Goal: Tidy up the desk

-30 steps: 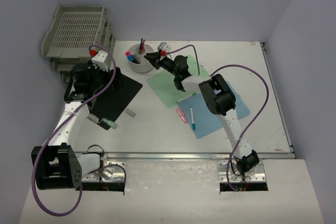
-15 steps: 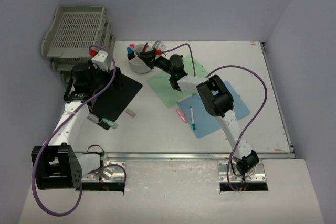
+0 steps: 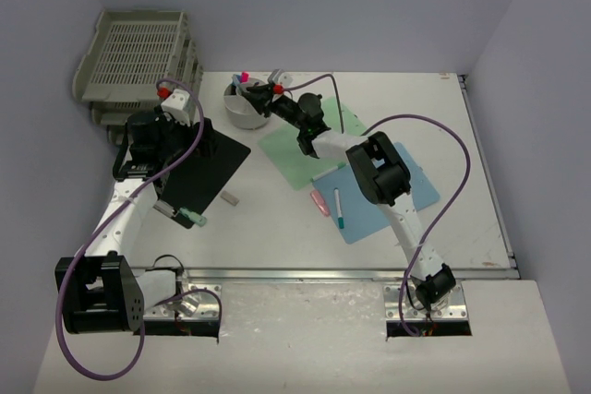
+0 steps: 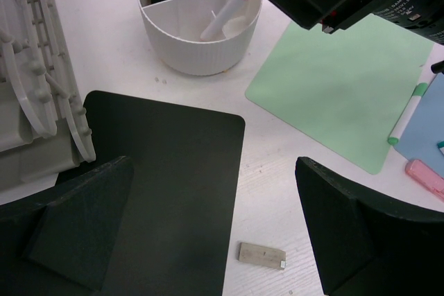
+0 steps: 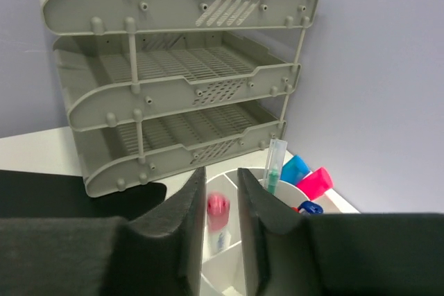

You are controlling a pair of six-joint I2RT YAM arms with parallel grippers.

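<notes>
Cup: the white, divided cup (image 4: 201, 50) stands on the table (image 3: 443, 117), near its far edge, with pens and markers upright in it.
Table: it spreads out from the cup to the near side and the right and carries everything in view.
Right pincer: the pincer (image 5: 222, 192) is directly above the cup with its tips just over the rim. Its jaws are parted by a narrow gap and look released.
Marker: a pink-capped marker (image 4: 225, 15) leans in one compartment of the cup, seemingly free of the jaws.
Left pincer: the pincer (image 4: 215, 233) is spread wide and empty above the black mat (image 4: 166, 171), on the near side of the cup.
Loose items: a green sheet (image 3: 305, 149) lies just right of the cup, with a blue sheet (image 3: 388, 200) and a pen (image 3: 338, 209) farther out.
Risk, snag: the narrow gap leaves little clearance, so a pincer lifting off at a slant could catch the pink cap and drag the marker back out.
Risk, tip: the tips sit close to the rim and the upright pens, and a sideways pull could knock a pen out or topple the cup.
Risk, trays: the trays (image 5: 180, 95) stand just left of the cup, so a move away past it could strike them.
</notes>
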